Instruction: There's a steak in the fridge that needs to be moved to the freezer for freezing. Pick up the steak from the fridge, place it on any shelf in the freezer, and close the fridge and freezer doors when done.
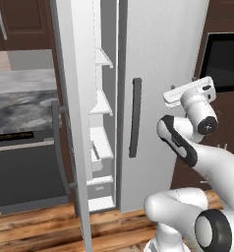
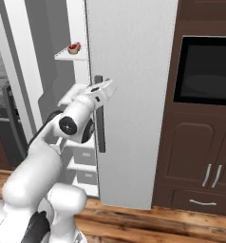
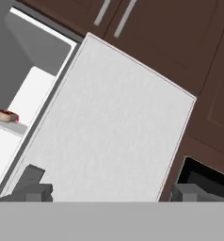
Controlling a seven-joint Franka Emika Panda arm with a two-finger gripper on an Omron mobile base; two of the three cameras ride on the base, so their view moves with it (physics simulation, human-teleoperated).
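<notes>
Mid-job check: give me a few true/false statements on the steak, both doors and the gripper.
1. The steak lies on a freezer shelf. True.
2. The fridge door is open. False: it is shut.
3. The freezer door is shut. False: it stands open.
4. The gripper holds the steak. False: the fingers are apart with nothing between them; the steak sits on the shelf.
5. The gripper is well back from the fridge door handle. True.

The closed fridge door blocks the wide compartment; beside it, the freezer stands open past its swung-out door.
</notes>
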